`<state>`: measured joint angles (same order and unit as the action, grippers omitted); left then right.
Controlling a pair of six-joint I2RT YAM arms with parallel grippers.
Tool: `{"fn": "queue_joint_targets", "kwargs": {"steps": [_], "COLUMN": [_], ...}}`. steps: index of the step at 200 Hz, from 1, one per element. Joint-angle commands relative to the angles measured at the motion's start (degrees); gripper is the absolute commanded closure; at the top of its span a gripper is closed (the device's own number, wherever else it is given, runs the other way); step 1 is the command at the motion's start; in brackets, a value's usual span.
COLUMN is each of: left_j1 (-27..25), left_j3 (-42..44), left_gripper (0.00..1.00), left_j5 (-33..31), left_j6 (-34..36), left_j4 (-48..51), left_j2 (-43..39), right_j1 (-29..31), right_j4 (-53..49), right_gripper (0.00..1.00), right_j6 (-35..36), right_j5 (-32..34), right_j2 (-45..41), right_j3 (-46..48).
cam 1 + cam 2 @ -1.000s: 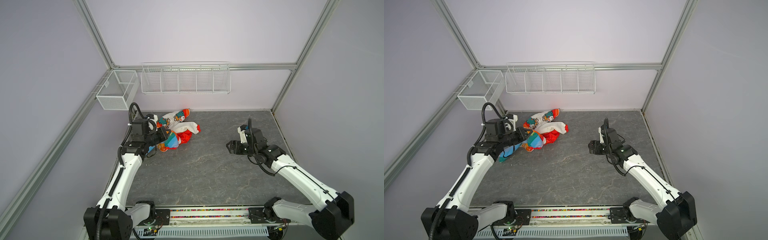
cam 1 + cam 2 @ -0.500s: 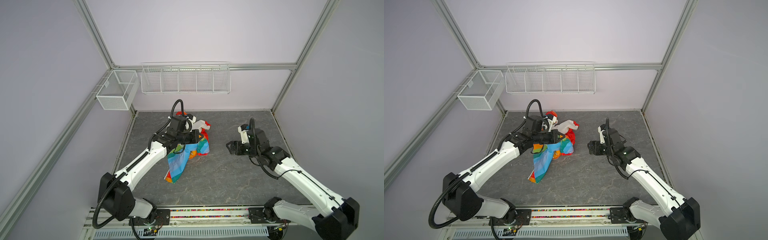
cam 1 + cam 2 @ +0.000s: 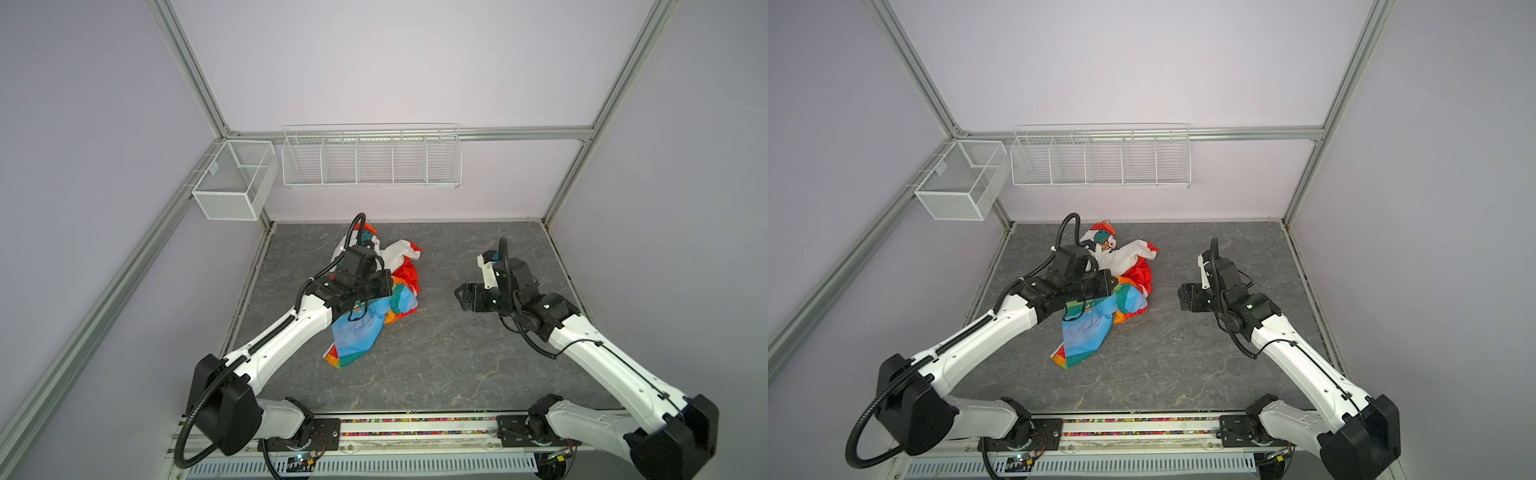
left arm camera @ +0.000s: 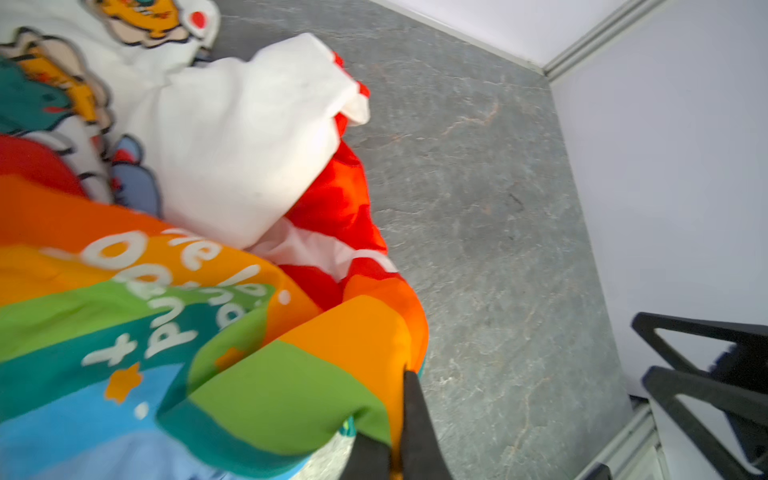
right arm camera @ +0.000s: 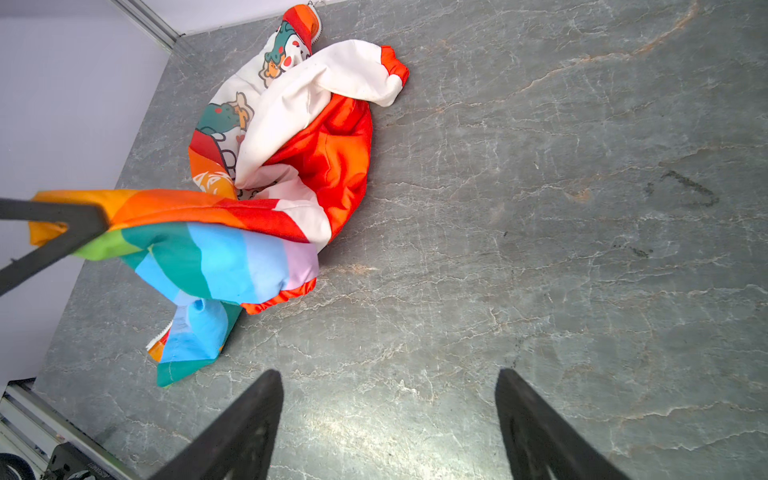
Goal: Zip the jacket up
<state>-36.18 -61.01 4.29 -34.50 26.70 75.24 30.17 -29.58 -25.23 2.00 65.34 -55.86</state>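
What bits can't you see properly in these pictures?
- The zipper pull: in no view; folds of the jacket hide it.
- The lettering: left wrist view, blurred and creased, unreadable.
- The left gripper: left wrist view, cloth covers one finger, the frame edge cuts both.
- The right gripper: right wrist view, fingers cut off by the frame edge.

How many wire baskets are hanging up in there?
2: a small mesh basket at the left, and a long divided basket along the back. None seem hidden.
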Motion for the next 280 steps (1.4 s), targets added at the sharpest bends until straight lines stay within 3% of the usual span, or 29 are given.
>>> {"fn": "queue_joint_targets", "kwargs": {"steps": [1,25,63,163,241,263,280], "left_j1": [0.5,1.7,7.6,8.2,8.4,8.4,8.4], "left_j3": [5.1,12.4,19.6,25.5,28.8,29.1,29.2], "left_gripper": [1.00,1.00,0.99,0.95,0.94,0.95,0.96], "left_j5": [-9.7,-14.5,-11.8,-11.3,-9.1,-8.6,-8.3], "left_j6": [-4.9,-7.6,-9.5,-11.0,-11.4,-11.5,-11.5], "left_j4": [4.8,4.6,6.1,5.2,3.9,3.6,3.5], "left_j2": [-6.2,-13.9,-19.8,-20.3,-22.1,-22.0,-22.1], "right_j1": [0.4,1.0,4.3,6.5,6.5,6.5,6.5], "right_j4": [0.3,2.3,3.8,10.3,14.7,16.0,15.8], "right_gripper": [0.17,0.19,0.20,0.15,0.13,0.15,0.26], "right_j6": [-0.9,-2.2,-3.2,-11.8,-17.4,-19.0,-19.9], "right_j5": [-1.8,-4.4,-5.2,-10.9,-14.1,-15.0,-16.3], "right_j2": [2.3,5.7,12.2,41.8,56.4,59.8,63.0], "right_j3": [-0.5,-1.6,-6.0,-28.6,-42.0,-45.8,-49.7]}}
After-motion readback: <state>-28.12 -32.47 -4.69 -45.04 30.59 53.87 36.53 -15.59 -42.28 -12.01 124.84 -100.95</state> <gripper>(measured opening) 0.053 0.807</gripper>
